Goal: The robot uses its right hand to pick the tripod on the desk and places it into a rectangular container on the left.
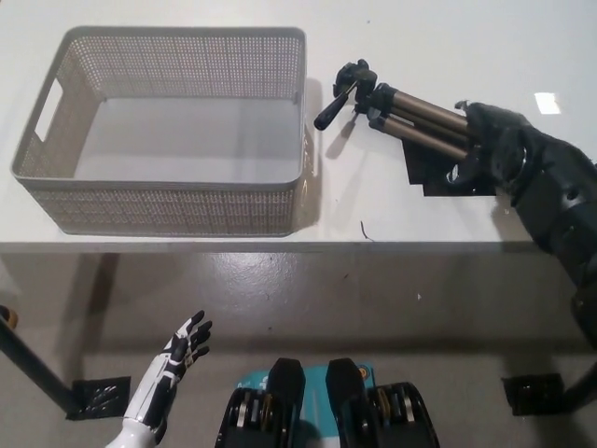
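On white desk, black right hand open at bronze-legged folded tripod beside grey perforated rectangular container; white left hand open, low at lower left

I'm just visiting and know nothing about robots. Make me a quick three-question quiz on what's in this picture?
1. True or false: the tripod lies inside the basket.
2. Which hand is at the tripod's legs: A the black right hand, B the white left hand?
3. Fill in: the basket holds ____.

Key: 1 false, it lies on the desk to the basket's right. 2 A; the left hand hangs open below the desk edge. 3 nothing.
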Tool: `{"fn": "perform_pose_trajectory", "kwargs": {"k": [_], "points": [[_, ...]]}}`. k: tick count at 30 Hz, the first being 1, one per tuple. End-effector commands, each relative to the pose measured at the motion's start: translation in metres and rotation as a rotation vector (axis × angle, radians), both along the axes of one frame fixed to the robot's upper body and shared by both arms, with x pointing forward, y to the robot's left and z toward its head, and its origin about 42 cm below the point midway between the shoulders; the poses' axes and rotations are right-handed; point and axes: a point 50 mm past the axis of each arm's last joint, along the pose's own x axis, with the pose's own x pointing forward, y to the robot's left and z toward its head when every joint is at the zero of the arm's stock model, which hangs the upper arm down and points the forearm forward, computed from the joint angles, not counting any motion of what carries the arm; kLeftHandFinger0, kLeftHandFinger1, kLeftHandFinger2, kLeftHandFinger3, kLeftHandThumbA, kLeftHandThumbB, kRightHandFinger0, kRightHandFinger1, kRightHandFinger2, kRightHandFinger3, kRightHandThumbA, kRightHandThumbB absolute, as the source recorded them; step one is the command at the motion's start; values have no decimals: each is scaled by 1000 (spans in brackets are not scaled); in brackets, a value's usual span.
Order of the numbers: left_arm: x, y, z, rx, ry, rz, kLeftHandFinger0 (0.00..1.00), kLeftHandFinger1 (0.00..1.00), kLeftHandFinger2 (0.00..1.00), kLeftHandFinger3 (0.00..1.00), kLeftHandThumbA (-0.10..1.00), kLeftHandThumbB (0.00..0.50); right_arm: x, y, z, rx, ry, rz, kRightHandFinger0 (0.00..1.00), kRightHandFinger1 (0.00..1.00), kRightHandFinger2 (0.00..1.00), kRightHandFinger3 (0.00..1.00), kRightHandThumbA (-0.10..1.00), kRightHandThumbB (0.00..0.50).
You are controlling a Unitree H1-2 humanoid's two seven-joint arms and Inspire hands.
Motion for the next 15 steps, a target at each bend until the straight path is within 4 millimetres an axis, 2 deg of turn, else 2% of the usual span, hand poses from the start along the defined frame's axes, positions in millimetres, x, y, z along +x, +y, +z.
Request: {"fn": "perform_pose_trajectory", "kwargs": {"k": [1,3,4,5,6,7,8,9,10,11,12,13,14,15], "points": [[4,0,6,-6,-53,-19,1000,1000,1000,1000,1000,500,-23,-19,-53,-39,170,-51,1000,1000,1000,1000,974,466],[3,1,6,-4,-48,-22,1000,1000,1000,1000,1000,500,-29,-24,-65,44,241,-73,1000,1000,1000,1000,899,441],[3,1,6,-3,-48,-21,1000,1000,1000,1000,1000,500,-31,-26,-67,78,264,-97,1000,1000,1000,1000,819,433],[3,0,6,-3,-49,-20,1000,1000,1000,1000,1000,500,-37,-34,-76,104,344,-118,780,885,1000,1000,748,387],[3,0,6,-2,-51,-20,1000,1000,1000,1000,1000,500,-37,-35,-76,89,360,-104,765,862,990,1000,728,366],[3,0,6,-2,-51,-19,1000,1000,1000,1000,1000,500,-38,-37,-76,78,372,-90,500,619,765,1000,563,318],[4,0,6,-2,-46,-19,1000,1000,1000,1000,1000,500,-38,-40,-76,70,361,-82,265,401,505,841,351,263],[4,0,5,-3,-40,-20,1000,1000,1000,1000,1000,500,-38,-42,-77,72,334,-88,192,377,527,734,223,272],[9,1,9,-2,-49,-17,1000,1000,1000,1000,1000,500,-34,-42,-72,89,234,-117,457,641,706,704,9,200],[8,1,9,0,-53,-19,1000,1000,1000,1000,1000,500,-33,-45,-70,96,162,-130,497,634,693,886,-91,145],[12,2,11,3,-58,-17,1000,1000,1000,1000,1000,500,-31,-45,-65,99,129,-134,442,567,630,924,-100,131],[12,3,11,5,-56,-19,1000,1000,1000,1000,1000,500,-30,-46,-63,103,108,-141,446,579,633,873,-100,113],[12,3,10,5,-56,-18,1000,1000,1000,1000,1000,500,-29,-48,-60,108,91,-143,615,790,808,806,-100,129],[12,3,10,3,-54,-18,1000,1000,1000,1000,1000,500,-27,-50,-57,102,74,-137,591,739,746,743,-100,119]]}}
